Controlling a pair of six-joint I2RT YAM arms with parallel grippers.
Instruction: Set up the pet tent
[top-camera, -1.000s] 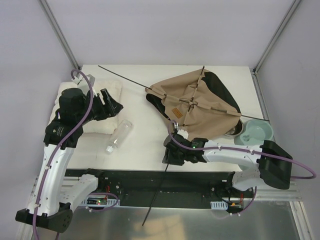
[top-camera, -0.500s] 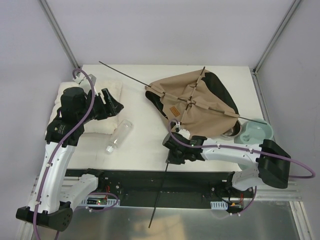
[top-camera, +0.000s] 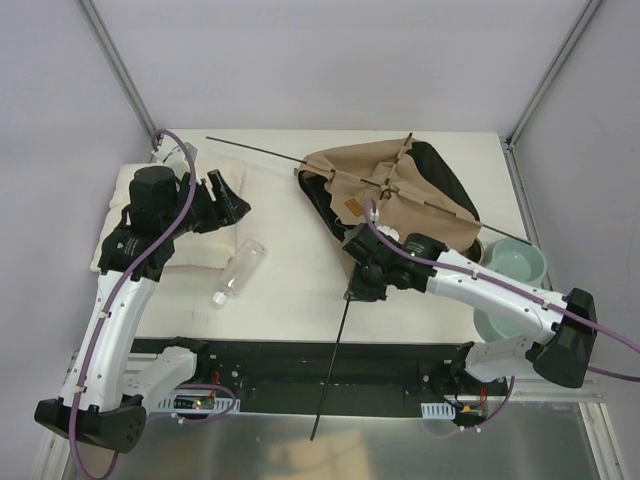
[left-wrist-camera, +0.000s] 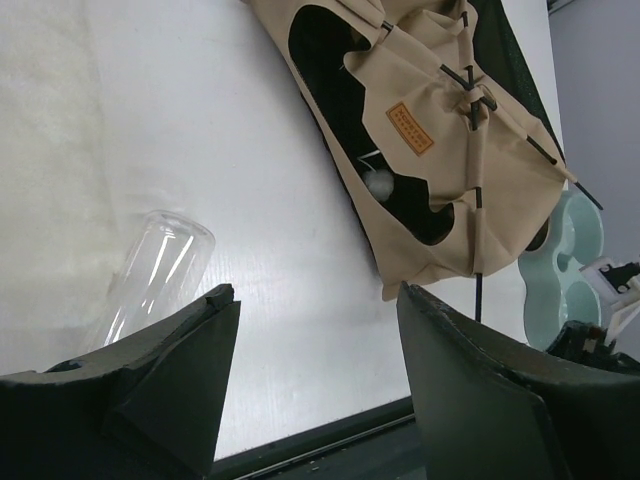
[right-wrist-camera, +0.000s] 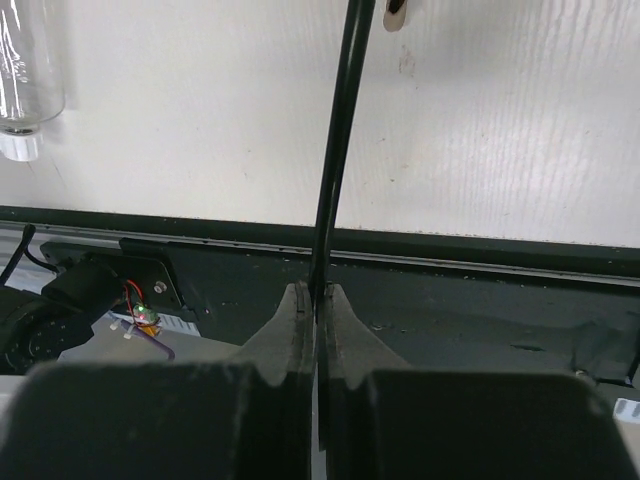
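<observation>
The pet tent (top-camera: 390, 185) lies collapsed at the back right of the table, tan fabric with black lining, its brown label patch (left-wrist-camera: 411, 128) and white pompom (left-wrist-camera: 380, 182) showing. One thin black pole (top-camera: 335, 355) runs from the tent out past the table's near edge. My right gripper (top-camera: 352, 290) is shut on this pole (right-wrist-camera: 335, 150), which is pinched between the fingertips of the right gripper (right-wrist-camera: 315, 295). A second pole (top-camera: 260, 150) sticks out of the tent to the far left. My left gripper (top-camera: 235, 208) hovers over the pillow, open and holding nothing, as the left wrist view of the left gripper (left-wrist-camera: 315, 295) shows.
A clear plastic bottle (top-camera: 238, 272) lies between the arms, near the left gripper (left-wrist-camera: 155, 270). A cream fluffy pillow (top-camera: 200, 255) sits at the left under the left arm. A pale green double bowl (top-camera: 520, 265) stands at the right edge, partly under the right arm.
The right gripper shut on the pole and moved away from the near edge toward the tent, pushing the pole in. The tent fabric bunched up toward the back. The left arm barely shifted.
</observation>
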